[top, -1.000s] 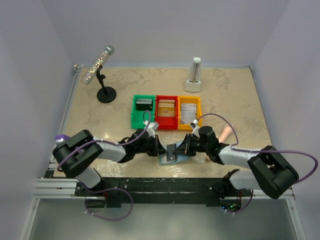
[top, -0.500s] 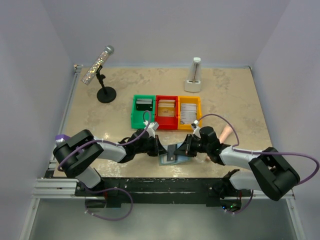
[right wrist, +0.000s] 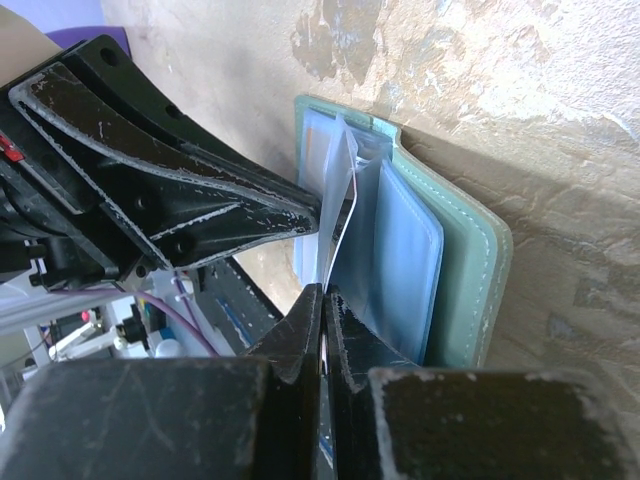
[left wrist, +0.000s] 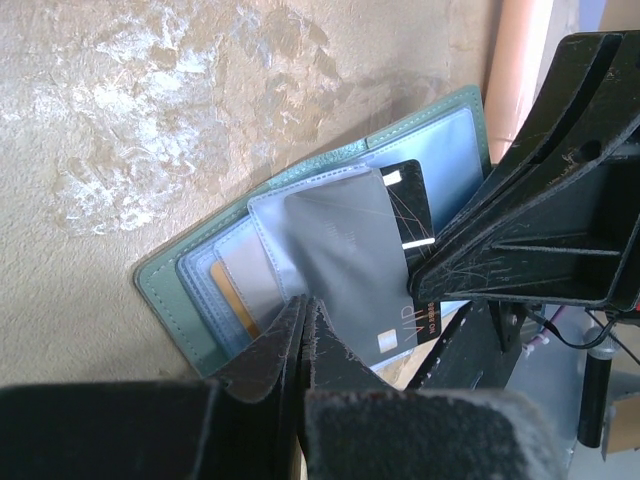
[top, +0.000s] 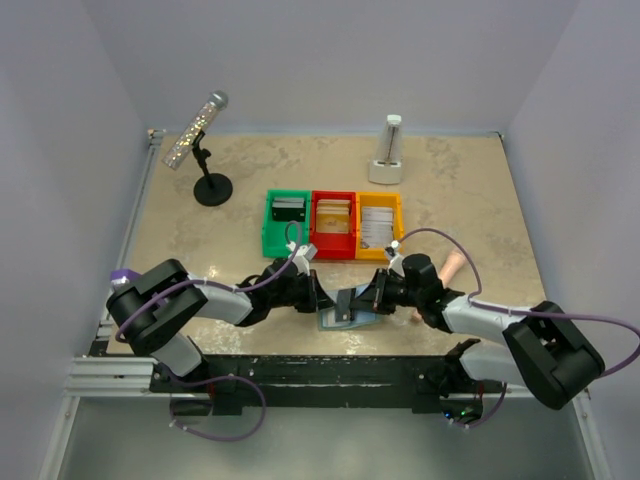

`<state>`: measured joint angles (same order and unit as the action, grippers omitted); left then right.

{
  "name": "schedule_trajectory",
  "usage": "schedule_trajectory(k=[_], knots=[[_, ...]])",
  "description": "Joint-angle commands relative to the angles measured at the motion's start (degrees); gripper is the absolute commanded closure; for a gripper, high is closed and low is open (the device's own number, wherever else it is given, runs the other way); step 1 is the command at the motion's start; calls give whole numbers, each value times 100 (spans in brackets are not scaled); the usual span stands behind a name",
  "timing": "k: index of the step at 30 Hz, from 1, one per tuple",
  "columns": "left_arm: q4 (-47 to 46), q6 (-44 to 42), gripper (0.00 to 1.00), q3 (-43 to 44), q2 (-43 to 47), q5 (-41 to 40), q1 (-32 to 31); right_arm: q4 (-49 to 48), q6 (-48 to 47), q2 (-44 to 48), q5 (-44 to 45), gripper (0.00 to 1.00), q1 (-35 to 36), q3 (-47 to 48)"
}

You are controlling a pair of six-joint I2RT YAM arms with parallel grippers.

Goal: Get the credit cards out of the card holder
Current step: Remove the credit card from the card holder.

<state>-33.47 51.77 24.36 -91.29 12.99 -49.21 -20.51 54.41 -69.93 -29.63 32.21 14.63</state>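
The card holder (top: 333, 322) lies open near the table's front edge between both arms. In the left wrist view it (left wrist: 165, 290) shows a teal cover and blue-grey clear pockets. A black credit card (left wrist: 350, 260) with a chip sticks partly out of a pocket; an orange card (left wrist: 232, 300) sits in a pocket. My left gripper (left wrist: 303, 312) is shut on a pocket edge of the holder. My right gripper (right wrist: 322, 300) is shut on the thin edge of a card beside the holder's panel (right wrist: 470, 270). Both grippers meet over the holder in the top view, left (top: 318, 296) and right (top: 366, 297).
Green (top: 287, 222), red (top: 333, 224) and yellow (top: 379, 222) bins with cards stand behind the holder. A microphone on a stand (top: 205, 150) is at back left, a white upright object (top: 388, 150) at back centre. A pink object (top: 452, 267) lies by the right arm.
The right arm has shifted slightly to the right with the card in its jaws. The left arm and the holder have hardly moved.
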Motion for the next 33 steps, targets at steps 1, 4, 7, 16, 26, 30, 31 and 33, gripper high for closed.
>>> schedule_trajectory(k=[1,4,7,16,26,30,31,33], knots=[[1291,-237,100,-335,-337,-588,8,-401,-27,182,-307,98,-21,31],[1291,-237,100,-318,-346,-587,8,-418,-27,155,-342,94,-30,40],[1282,-246,100,-309,-355,-587,8,-541,25,76,-421,82,-39,48],[1264,-255,100,-239,-407,-535,-1,-840,149,-231,-597,71,-39,101],[1194,-246,100,-212,-478,-447,-9,-981,210,-442,-693,71,-30,154],[1168,-255,100,-203,-495,-421,-10,-981,210,-469,-720,72,-39,180],[1159,-255,100,-186,-495,-412,-10,-990,210,-486,-720,72,-30,189],[1150,-255,100,-177,-513,-394,-10,-990,201,-513,-737,72,-30,207]])
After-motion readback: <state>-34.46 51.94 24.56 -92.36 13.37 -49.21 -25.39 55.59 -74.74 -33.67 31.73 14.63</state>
